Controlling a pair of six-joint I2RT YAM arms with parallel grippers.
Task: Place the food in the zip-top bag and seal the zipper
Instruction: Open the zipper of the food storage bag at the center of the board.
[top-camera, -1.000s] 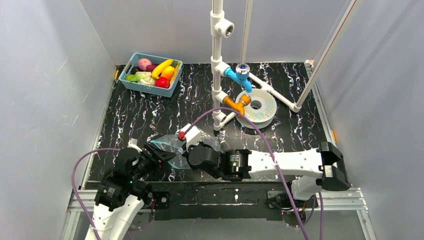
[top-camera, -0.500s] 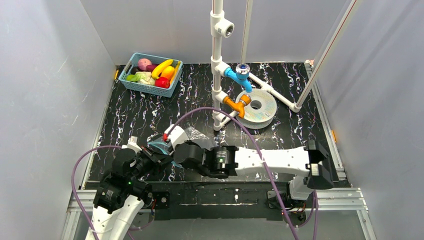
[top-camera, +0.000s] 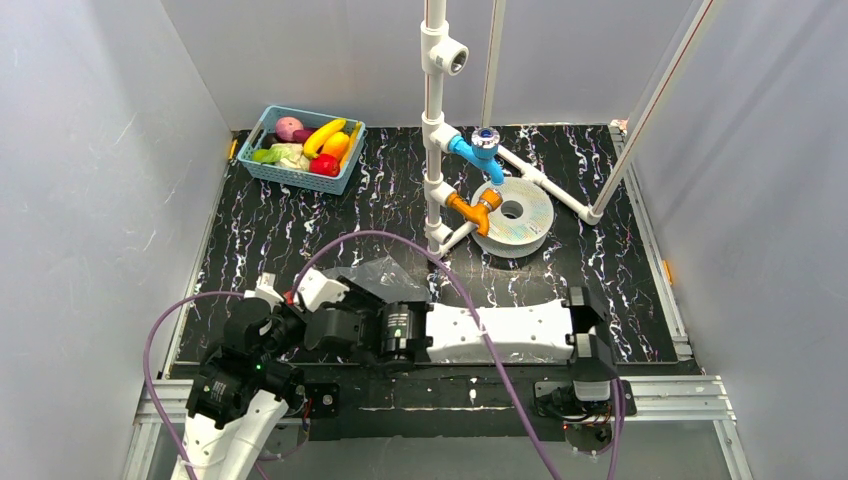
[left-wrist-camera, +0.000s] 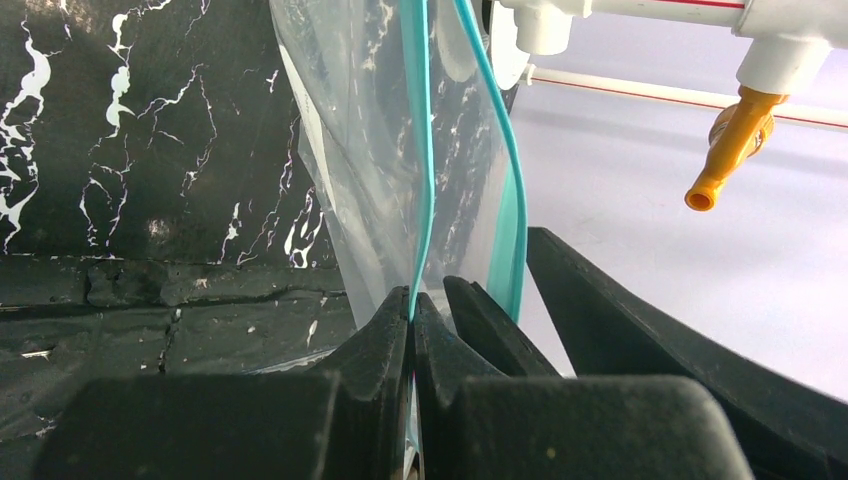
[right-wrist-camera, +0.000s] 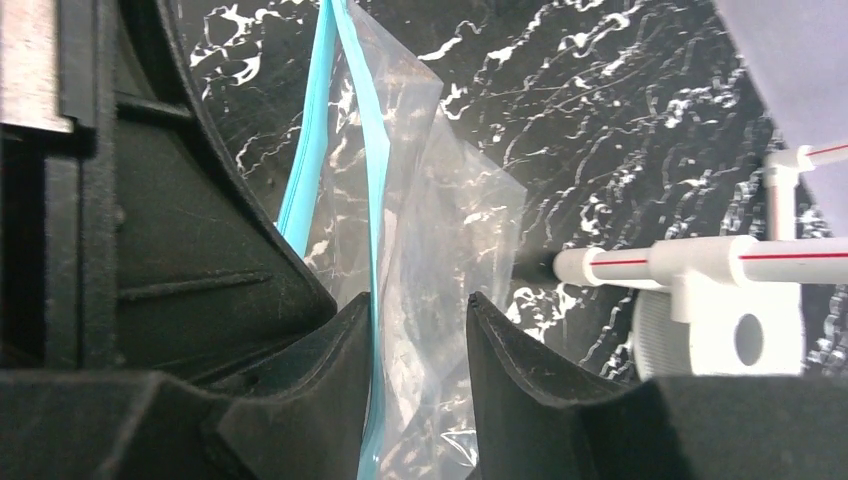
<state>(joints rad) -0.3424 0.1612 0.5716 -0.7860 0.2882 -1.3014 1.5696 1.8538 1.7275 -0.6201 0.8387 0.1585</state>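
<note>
The zip-top bag is clear and crinkly and lies at the near left of the black table. My left gripper is shut on one teal-blue zipper strip at the bag's mouth. The bag's other strip runs between the right gripper's black fingers. My right gripper is open around the bag, with the zipper strip against its left finger. In the top view both grippers meet at the bag's left end, left and right. The food stays in the blue basket: banana and other pieces.
A white PVC pipe stand with a blue valve and an orange valve rises at the middle back. A white spool lies beside it. White walls close in three sides.
My right arm has swung left and turned its gripper next to the left gripper. The bag's left end has bunched toward the left gripper.
</note>
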